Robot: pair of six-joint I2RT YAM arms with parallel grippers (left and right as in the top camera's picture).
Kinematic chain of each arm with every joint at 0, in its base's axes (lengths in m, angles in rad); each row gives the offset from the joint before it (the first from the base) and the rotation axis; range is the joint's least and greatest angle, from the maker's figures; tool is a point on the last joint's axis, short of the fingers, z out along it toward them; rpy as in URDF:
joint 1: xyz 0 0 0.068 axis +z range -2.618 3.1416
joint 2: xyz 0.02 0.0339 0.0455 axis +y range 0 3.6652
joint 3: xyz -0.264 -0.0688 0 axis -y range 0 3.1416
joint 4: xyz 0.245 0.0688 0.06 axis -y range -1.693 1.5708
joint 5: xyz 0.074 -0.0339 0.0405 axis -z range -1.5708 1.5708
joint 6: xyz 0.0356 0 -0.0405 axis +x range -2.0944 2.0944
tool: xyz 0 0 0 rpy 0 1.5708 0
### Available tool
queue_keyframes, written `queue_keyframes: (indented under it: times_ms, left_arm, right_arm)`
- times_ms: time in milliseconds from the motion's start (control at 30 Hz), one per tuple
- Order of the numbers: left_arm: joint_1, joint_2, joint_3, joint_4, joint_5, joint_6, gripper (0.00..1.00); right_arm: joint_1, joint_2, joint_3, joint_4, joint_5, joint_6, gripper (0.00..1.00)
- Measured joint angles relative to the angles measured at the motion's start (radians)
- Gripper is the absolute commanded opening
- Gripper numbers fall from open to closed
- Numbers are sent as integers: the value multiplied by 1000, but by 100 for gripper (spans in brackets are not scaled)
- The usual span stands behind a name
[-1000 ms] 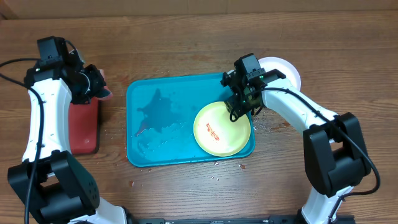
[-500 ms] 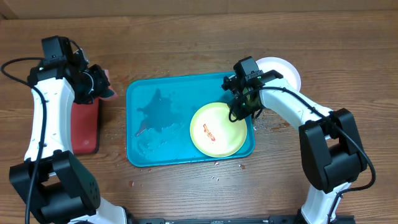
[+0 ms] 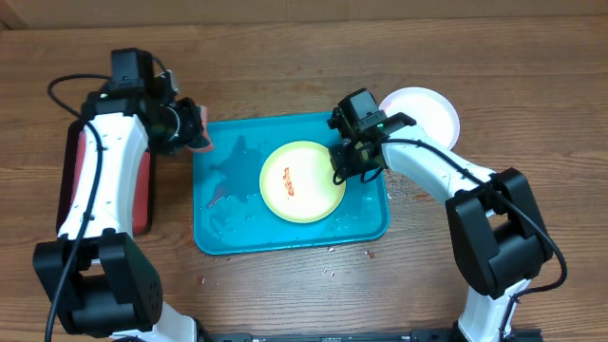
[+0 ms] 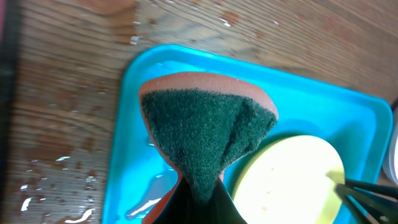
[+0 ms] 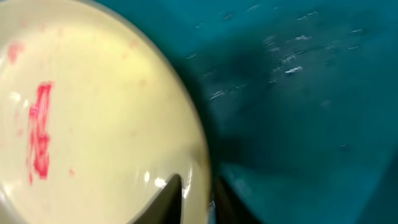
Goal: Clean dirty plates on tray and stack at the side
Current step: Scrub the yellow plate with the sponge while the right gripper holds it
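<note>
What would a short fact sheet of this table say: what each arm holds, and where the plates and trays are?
Left gripper: shut on a green-faced, orange-backed sponge, at a corner of the large teal rectangular plastic tray
Right gripper: slightly open, at the rim of the round yellow-green plastic plate
Yellow-green plate: lies in the teal tray, red smear on it
Teal tray: wet in patches
White round plate: on the wooden table, outside the teal tray's right end
Small red tray: left of the teal tray

Bright, even overhead light; wet glints on the tray (image 5: 311,124); right-wrist view blurred, soft.
</note>
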State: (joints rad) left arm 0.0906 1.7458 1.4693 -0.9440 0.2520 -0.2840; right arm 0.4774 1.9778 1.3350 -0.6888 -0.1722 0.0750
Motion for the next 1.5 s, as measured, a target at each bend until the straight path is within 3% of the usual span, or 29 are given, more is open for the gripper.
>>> queue_keyframes:
  times_ms: [233,333,500,1033,1500]
  left_arm:
    - [-72,0,0,-8,0,0,4]
    - [-101,0,0,-23,0,0,4]
    - [-166,0,0,-48,0,0,4]
    - [-413,95,0,2,-1,-57,4]
    - [-431,317,-3,39,-14,-84,4]
  right_arm:
    - [26,15,0,-26,-5,69,26]
    - [26,38,0,-40,-7,89,10]
    - [25,47,8,-43,-21,132,4]
    - [26,60,8,32,-72,336,4]
    - [26,62,8,51,-71,392,4]
